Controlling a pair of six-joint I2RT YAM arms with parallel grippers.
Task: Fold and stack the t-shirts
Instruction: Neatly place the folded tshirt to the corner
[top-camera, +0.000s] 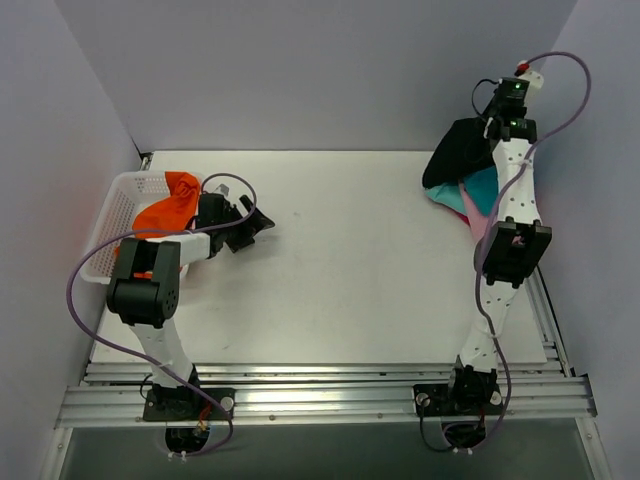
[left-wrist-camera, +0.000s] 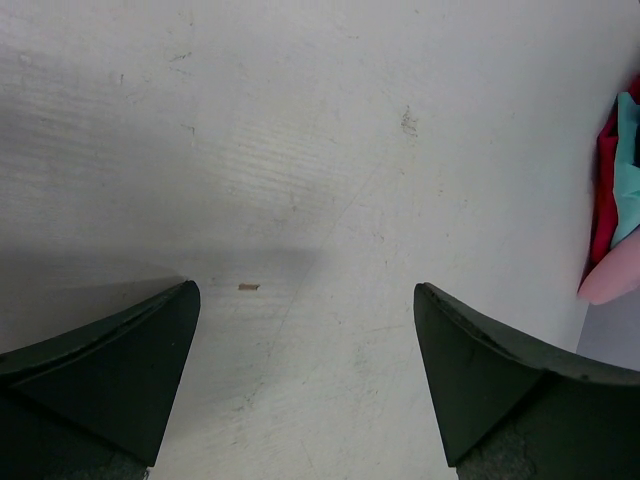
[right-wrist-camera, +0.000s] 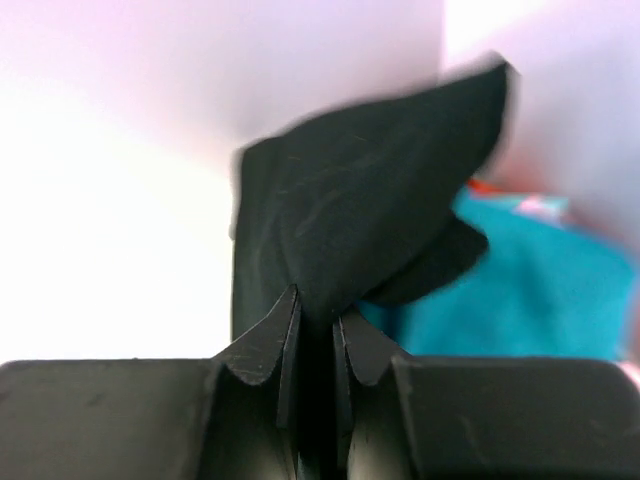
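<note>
On my feed the black t-shirt (right-wrist-camera: 350, 230) is plain black where I can see it, the teal t-shirt (right-wrist-camera: 540, 290) a solid blue-green and the pink t-shirt (left-wrist-camera: 612, 272) pale and plain. The orange t-shirt (top-camera: 168, 208) is one bright, even orange. The mesh basket (top-camera: 112, 215) is white, its walls a grid of small holes. The table (top-camera: 350, 270) reads off-white with faint grey scuffs. The left gripper (left-wrist-camera: 305, 290) and right gripper (right-wrist-camera: 315, 300) both show near-black fingers; the left arm (top-camera: 162, 345) and right arm (top-camera: 514, 188) are white with black joints.
</note>
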